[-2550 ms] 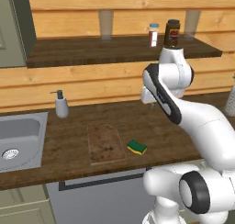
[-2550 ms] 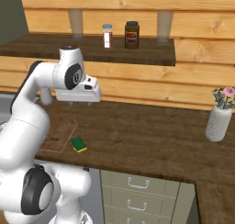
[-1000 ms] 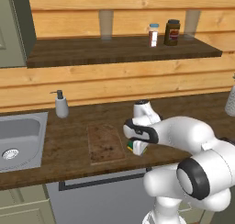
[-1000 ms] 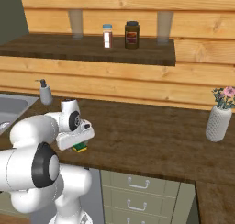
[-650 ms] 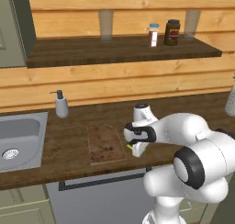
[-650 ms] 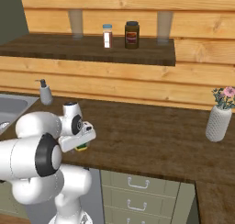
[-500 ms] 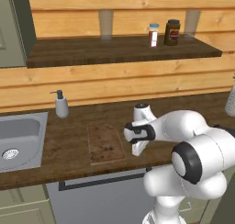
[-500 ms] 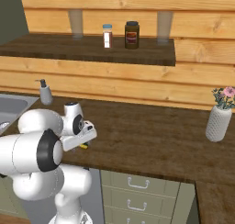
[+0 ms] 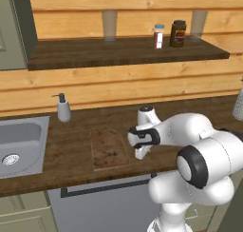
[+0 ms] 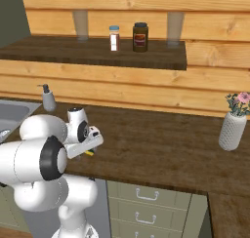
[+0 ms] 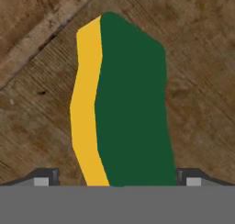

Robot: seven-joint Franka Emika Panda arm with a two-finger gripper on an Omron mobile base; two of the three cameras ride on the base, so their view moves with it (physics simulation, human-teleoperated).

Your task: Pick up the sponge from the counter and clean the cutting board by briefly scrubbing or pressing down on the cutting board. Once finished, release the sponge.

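Note:
The sponge (image 11: 124,103) lies on the dark counter (image 10: 161,144), green layer beside yellow, directly between my two fingertips. My gripper (image 11: 117,178) is open and straddles it: the right fingertip is at the green side, and a small gap remains at the yellow side. In the left base view my hand (image 9: 141,152) is pressed low to the worktop and hides the sponge, just right of the speckled cutting board (image 9: 109,148). A sliver of the sponge (image 10: 89,152) peeks out under the hand in the right base view.
A steel sink (image 9: 19,143) lies at the far left, with a soap dispenser (image 9: 62,108) to the right of it. A white vase (image 10: 232,129) of flowers stands at the right. Two jars (image 9: 178,33) sit on the wall shelf above.
The arm has swung down from shelf height to the counter. Then the hand settled lower over the sponge, covering it in the left base view.

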